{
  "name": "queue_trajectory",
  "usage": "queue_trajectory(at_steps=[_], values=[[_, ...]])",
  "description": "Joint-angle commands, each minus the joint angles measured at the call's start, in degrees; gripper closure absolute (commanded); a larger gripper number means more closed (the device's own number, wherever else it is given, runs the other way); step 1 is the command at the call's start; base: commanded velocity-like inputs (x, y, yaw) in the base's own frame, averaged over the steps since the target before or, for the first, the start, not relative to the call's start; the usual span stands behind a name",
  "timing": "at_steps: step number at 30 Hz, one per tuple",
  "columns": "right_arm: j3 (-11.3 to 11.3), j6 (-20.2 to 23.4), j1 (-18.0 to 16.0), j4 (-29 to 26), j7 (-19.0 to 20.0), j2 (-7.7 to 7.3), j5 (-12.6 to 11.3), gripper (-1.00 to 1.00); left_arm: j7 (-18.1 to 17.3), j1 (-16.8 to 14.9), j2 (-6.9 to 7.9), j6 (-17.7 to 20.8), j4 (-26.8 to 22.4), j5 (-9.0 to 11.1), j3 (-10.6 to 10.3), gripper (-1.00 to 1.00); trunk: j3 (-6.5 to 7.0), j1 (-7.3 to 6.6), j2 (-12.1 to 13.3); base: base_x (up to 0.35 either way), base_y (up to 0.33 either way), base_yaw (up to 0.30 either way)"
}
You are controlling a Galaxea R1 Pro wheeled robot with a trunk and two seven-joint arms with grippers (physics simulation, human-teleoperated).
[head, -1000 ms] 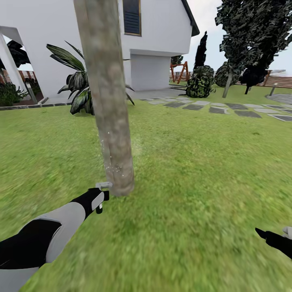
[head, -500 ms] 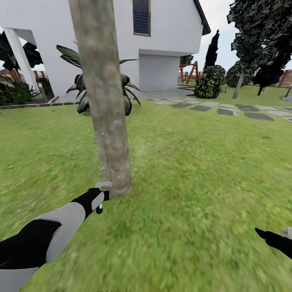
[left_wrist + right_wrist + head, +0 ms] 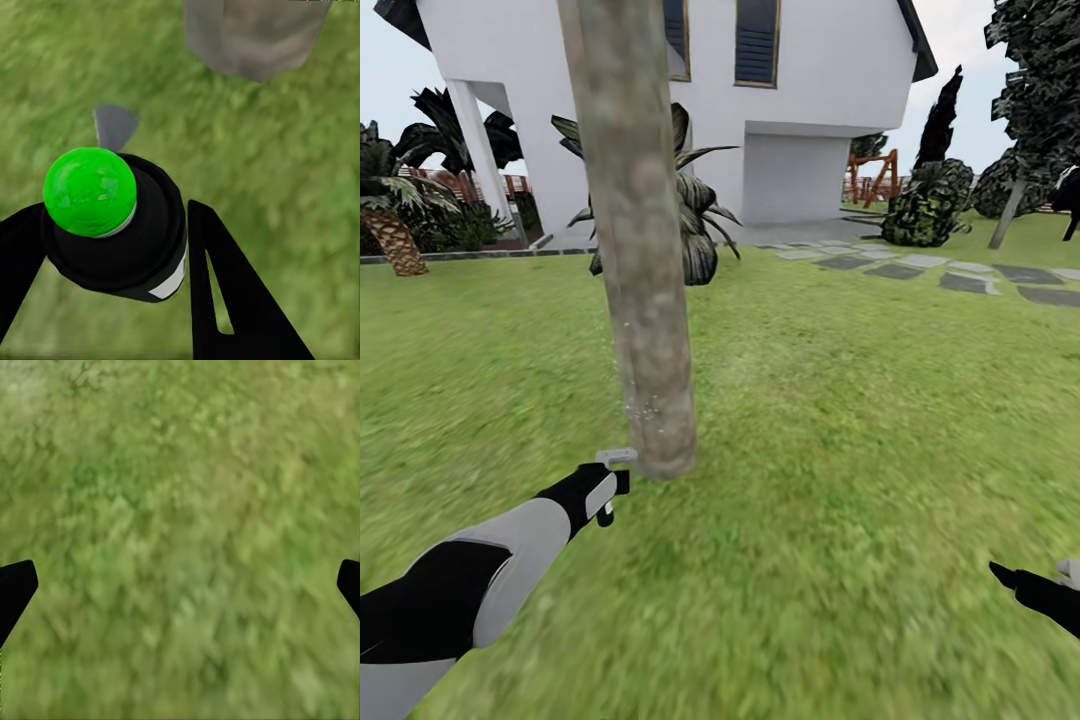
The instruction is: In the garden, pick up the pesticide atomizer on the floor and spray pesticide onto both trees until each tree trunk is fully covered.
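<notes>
One tree's thick pale trunk rises from the lawn straight ahead, its base just past my left hand. Fine whitish pesticide speckles dot its lower part. My left gripper is shut on the pesticide atomizer, whose grey nozzle nearly touches the trunk's foot. In the left wrist view the atomizer is a black body with a green ball on top, clamped between the black fingers, with the trunk base beyond. My right gripper hangs low over grass, open and holding nothing.
A white house stands behind the lawn, with a broad-leaved plant right behind the trunk. A stepping-stone path runs at the right past dark bushes. A palm stands far left. Open grass lies to the right.
The whole view has swung, sliding the house and plants rightward, so the camera turned left. Both arms keep the same place in the picture, and the left gripper still holds the atomizer by the trunk's foot.
</notes>
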Motion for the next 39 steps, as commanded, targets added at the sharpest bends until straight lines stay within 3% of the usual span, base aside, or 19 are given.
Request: queue_trajectory(at_steps=[1,4,10,15,19,22,26,29,34,39], values=[[0.0,0.0,0.0,0.0,0.0,0.02,0.0,-1.00,0.1,0.0,0.10,0.2,-0.1,-0.1,0.1,1.00,0.00,0.00,0.0,0.000,-0.032,0.057],[0.0,0.0,0.0,0.0,0.0,0.04,0.0,-1.00,0.3,-0.1,1.22,2.4,-2.4,-0.3,0.2,1.00,0.00,0.00,0.0,0.000,-0.010,0.018],[0.0,0.0,0.0,-0.1,0.0,-0.01,0.0,-1.00,0.3,-0.4,2.24,21.3,-19.7,-0.5,0.2,1.00,0.00,0.00,0.0,0.000,-0.001,0.001],[-0.1,0.0,0.0,-0.1,0.0,-0.04,0.0,-1.00,0.3,-1.1,2.91,29.8,-25.6,-0.6,0.2,1.00,0.00,0.00,0.0,0.000,0.000,0.000],[-0.1,0.1,0.0,-0.1,0.0,-0.04,0.0,-1.00,0.2,-5.5,4.68,32.8,-26.2,-0.6,0.2,1.00,0.02,0.00,0.0,0.000,0.000,-0.041],[-0.1,0.1,0.0,-0.1,0.0,-0.04,0.0,-1.00,0.2,-7.4,4.78,36.1,-26.2,-0.7,0.2,1.00,0.09,0.00,0.0,0.000,0.000,-0.197],[-0.1,0.1,0.0,-0.1,0.0,-0.04,0.0,-1.00,0.3,-8.0,4.91,36.6,-26.2,-0.7,0.2,1.00,0.10,0.00,0.0,0.000,0.000,-0.048],[-0.1,0.1,0.0,-0.1,0.0,-0.04,0.0,-1.00,0.3,-10.6,5.04,37.3,-26.2,-0.8,0.2,1.00,0.10,0.00,0.0,0.000,0.000,-0.005],[-0.1,0.1,0.0,-0.1,0.0,-0.04,0.0,-1.00,0.3,-15.2,4.99,38.8,-26.1,-3.2,0.1,1.00,0.10,0.00,0.0,0.000,0.000,0.000],[-0.1,0.1,0.0,-0.1,0.0,-0.04,0.0,-1.00,0.3,-17.6,4.83,39.0,-26.1,-3.5,0.1,1.00,0.10,0.00,0.0,0.000,0.000,0.000]])
